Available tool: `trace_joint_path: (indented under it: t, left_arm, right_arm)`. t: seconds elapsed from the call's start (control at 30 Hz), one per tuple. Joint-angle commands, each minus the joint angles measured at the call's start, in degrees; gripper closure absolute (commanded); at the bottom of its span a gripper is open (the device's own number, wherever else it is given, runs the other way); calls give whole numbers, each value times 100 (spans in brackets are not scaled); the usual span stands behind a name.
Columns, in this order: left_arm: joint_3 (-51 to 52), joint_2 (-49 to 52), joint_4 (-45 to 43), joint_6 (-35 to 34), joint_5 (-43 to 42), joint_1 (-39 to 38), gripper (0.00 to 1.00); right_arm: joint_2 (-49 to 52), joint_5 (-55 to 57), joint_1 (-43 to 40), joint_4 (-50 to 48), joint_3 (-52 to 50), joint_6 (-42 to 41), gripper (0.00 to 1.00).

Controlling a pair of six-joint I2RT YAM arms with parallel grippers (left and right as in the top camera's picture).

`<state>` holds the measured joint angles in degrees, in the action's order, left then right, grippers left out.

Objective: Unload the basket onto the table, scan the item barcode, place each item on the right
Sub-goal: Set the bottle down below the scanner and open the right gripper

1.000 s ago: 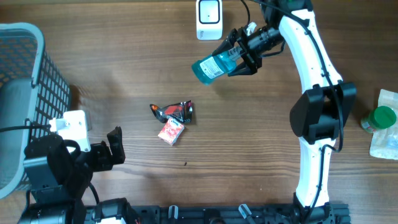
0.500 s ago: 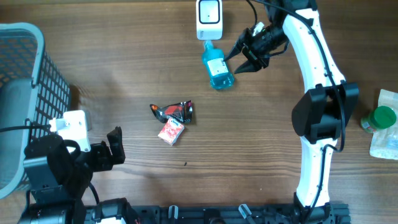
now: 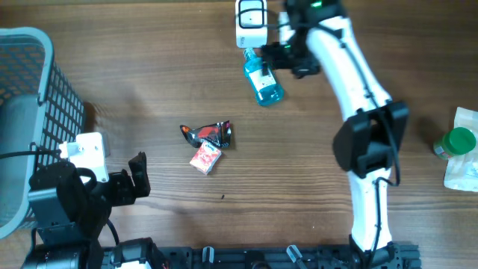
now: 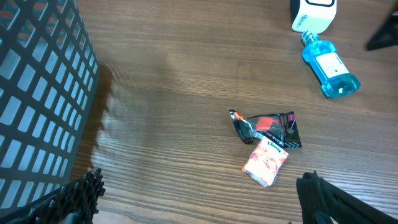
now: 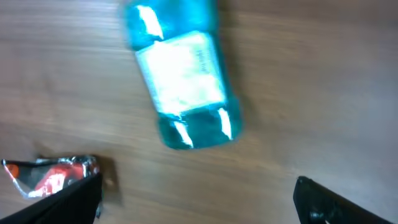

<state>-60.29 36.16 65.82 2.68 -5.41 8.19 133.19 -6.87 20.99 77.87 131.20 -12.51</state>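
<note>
A blue bottle (image 3: pixel 264 79) with a white label lies flat on the wooden table, its neck pointing at the white scanner (image 3: pixel 252 22). My right gripper (image 3: pixel 279 58) hovers just right of the bottle's neck end, open and empty. In the right wrist view the bottle (image 5: pixel 183 81) lies free on the wood ahead of the right gripper (image 5: pixel 199 205), not between the fingers. My left gripper (image 4: pixel 199 211) is open and empty near the front left, far from the bottle (image 4: pixel 329 65).
A black-and-red wrapper (image 3: pixel 209 133) and a red-and-white packet (image 3: pixel 205 158) lie mid-table. A grey mesh basket (image 3: pixel 30 112) stands at the left edge. A green-lidded jar (image 3: pixel 457 142) and a white bag (image 3: pixel 464 168) sit at the far right.
The right gripper let go of the blue bottle, which now lies by the scanner. Its jaws opened wide and the arm turned and came lower beside the bottle. The left arm has not moved.
</note>
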Motion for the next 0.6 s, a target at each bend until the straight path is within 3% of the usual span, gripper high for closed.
trace_joint_path:
  t: [0.0,0.2,0.57]
  left_arm:
    - [2,-9,-17,-55,-28,-37,0]
    - [2,-9,-15,-55,-28,-35,0]
    - [2,-9,-15,-55,-28,-35,0]
  right_arm:
    - [-83,1097,557,-492,52,354,0]
    - [256,2509,1010,-1657,52,649,0]
    - [1248,1681,763,-2461,52,575,1]
